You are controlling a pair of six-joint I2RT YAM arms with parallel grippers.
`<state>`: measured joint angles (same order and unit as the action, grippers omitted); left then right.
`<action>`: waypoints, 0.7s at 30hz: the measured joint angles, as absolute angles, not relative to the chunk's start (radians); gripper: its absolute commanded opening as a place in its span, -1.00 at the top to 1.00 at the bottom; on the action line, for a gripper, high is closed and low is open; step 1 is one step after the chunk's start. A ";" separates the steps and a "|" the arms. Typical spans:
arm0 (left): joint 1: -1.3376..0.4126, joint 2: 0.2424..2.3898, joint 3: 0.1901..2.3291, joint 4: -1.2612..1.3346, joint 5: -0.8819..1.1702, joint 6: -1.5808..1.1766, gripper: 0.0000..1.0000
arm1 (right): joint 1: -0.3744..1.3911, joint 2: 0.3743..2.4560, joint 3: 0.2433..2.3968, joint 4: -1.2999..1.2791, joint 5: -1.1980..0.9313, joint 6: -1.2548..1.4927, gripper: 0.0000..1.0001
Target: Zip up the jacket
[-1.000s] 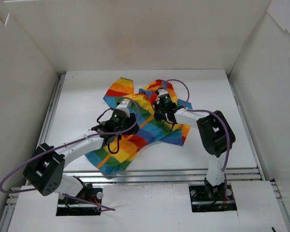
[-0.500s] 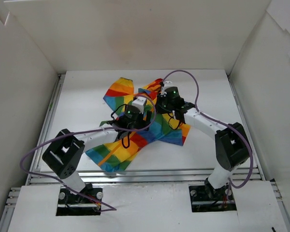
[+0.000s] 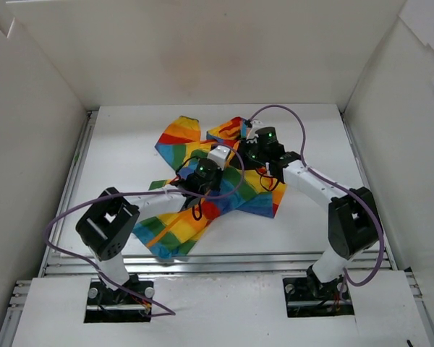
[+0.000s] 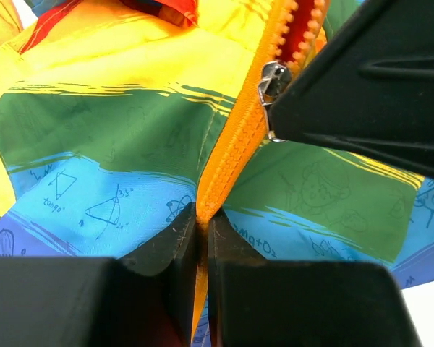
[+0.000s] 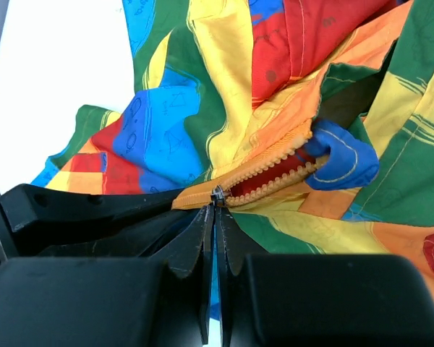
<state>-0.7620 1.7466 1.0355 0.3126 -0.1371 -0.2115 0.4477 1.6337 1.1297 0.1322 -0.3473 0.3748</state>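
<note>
Left gripper (image 4: 202,217) tight on jacket's (image 3: 179,134) zipper tape (image 4: 231,152), right gripper (image 5: 215,210) on slider (image 4: 273,83) (grips hidden overhead)

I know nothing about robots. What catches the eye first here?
The rainbow-striped jacket lies crumpled on the white table. Up close, the left end effector pinches the closed part of the orange zipper. The right end effector is shut on the silver slider, and beyond it the teeth gape open.
</note>
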 measured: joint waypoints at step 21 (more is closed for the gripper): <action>-0.730 1.522 0.825 0.322 -0.084 -0.292 1.00 | 0.249 1.720 1.317 0.212 -0.358 0.500 1.00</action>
<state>-0.7300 1.5223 0.8246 0.3222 -0.0845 -0.2916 0.2485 1.7195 1.3174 0.2123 -0.3584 0.4995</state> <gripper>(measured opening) 0.038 0.003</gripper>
